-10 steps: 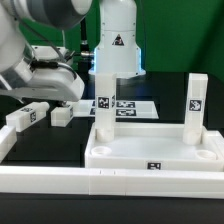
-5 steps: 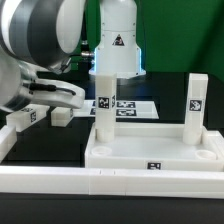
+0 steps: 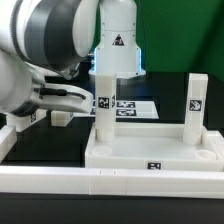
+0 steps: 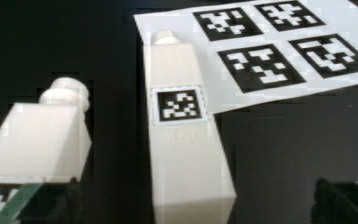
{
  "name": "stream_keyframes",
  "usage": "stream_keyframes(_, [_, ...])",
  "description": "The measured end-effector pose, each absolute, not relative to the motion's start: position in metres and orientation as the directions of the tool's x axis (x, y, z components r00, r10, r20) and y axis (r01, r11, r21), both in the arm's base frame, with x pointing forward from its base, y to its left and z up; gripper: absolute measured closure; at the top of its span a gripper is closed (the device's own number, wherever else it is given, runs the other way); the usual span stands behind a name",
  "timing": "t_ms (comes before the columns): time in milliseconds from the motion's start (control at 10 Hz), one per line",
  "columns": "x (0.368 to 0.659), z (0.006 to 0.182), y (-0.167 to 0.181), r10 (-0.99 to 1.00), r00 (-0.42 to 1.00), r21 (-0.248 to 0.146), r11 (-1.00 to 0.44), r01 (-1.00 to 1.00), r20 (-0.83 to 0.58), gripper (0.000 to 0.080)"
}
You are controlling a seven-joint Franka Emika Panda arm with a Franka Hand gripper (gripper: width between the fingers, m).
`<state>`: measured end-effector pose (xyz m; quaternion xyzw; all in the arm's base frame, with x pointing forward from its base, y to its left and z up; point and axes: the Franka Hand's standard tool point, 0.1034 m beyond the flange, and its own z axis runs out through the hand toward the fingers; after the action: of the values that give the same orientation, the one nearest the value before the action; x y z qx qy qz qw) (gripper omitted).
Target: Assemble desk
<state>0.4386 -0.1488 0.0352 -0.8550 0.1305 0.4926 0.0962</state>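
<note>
One rail (image 3: pixel 50 180) across the foreground, hemming the black table (image 3: pixel 40 140). Just behind, the panel (image 3: pixel 150 152), rim up, with a left upright (image 3: pixel 104 100) and a right upright (image 3: pixel 195 105) planted in its far corners; near sockets apparently not yet filled. Past that, the marker board (image 3: pixel 130 106), lying flat. Off to the exterior view's left, two loose legs (image 3: pixel 60 117) on the table beneath the arm, well apart from the panel.

From the wrist: gripper (image 4: pixel 190 198) at full spread, empty, poised over the middle leg (image 4: pixel 179 150), with the side leg (image 4: pixel 43 135) just beside.

Likely light, rigid and a little slick: hard plastic, nothing to crush. Best pinched across the flat long sides about mid-length, near the tag (image 4: pixel 176 106), clear of the peg end.

Tight on one flank: scant gap for a finger, and one fingertip (image 4: pixel 30 200) above the side leg rather than the gap. On the other flank, marker board's edge close by; touching or not, cannot tell. Open table toward the panel, with rim and uprights to clear on the way over. Farthest back, the arm's base (image 3: pixel 118 45).
</note>
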Motion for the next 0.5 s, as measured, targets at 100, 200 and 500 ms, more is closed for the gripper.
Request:
stream_keyframes(100, [0.44, 0.03, -0.147, -0.135, 0.494, -0.029, -0.95, -0.311, -0.859, 0.0151])
stream_keyframes(200, [0.437, 0.024, -0.147, -0.144, 0.498, -0.021, -0.95, -0.31, -0.855, 0.0151])
stream_keyframes(500, [0.428, 0.013, -0.149, -0.154, 0.5, -0.013, -0.949, -0.314, -0.852, 0.0151])
